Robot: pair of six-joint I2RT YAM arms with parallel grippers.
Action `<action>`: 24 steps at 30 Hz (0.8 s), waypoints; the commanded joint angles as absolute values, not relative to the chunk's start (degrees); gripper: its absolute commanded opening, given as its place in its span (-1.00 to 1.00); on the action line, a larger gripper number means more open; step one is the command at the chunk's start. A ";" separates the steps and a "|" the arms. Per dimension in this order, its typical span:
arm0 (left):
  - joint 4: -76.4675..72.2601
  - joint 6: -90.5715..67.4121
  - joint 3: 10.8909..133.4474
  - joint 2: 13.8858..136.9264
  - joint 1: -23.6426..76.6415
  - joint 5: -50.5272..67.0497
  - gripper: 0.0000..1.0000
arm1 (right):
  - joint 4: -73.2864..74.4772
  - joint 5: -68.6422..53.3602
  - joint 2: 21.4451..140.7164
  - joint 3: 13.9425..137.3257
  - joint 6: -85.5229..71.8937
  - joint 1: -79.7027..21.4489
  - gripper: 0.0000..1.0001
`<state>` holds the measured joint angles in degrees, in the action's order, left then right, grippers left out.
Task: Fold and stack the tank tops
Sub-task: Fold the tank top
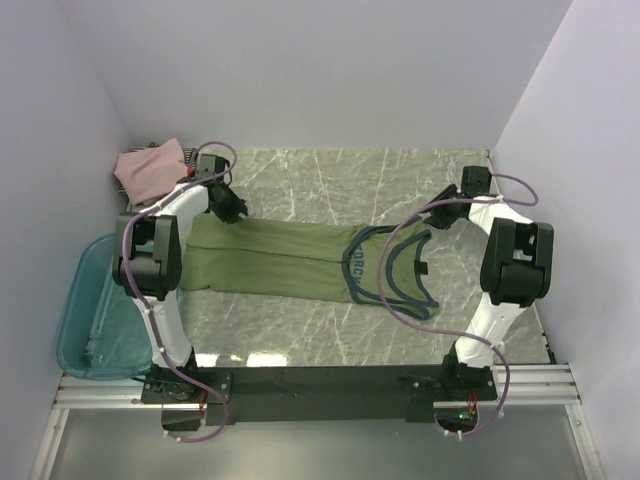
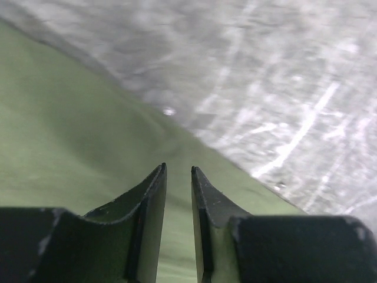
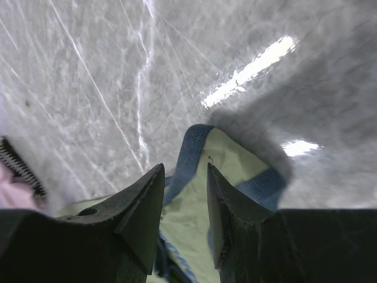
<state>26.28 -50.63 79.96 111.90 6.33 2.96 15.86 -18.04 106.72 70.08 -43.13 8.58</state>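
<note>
- While the olive-green tank top (image 1: 290,262) lies stretched lengthwise across the middle of the marble surface (image 1: 330,180), we see its hem toward the left arm and its navy-trimmed straps toward the right arm.
- The left tool (image 1: 228,207) sits at the far corner of the hem. In its wrist view the fingers stand a narrow gap apart with green cloth showing between them, and we cannot tell whether they pinch it.
- The right tool (image 1: 440,215) is at the strap end. Its wrist view shows a navy-edged strap between the parted fingers, so we read it as not clenched on that strap.
- The dusty-pink tank top (image 1: 148,172) is bunched in the far left corner, with an edge of the dark striped tank top (image 3: 16,164) just beside it.
- The teal bin (image 1: 85,300) sits at the left edge, beside the left arm.
</note>
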 commanded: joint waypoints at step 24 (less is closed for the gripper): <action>20.92 -55.37 75.41 109.42 22.67 9.93 -0.46 | 7.65 -19.42 109.86 63.19 -57.66 10.81 -0.19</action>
<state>23.03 -54.33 75.85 108.73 22.33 9.23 7.51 -21.06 111.50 64.86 -57.65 9.67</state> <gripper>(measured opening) 0.273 0.410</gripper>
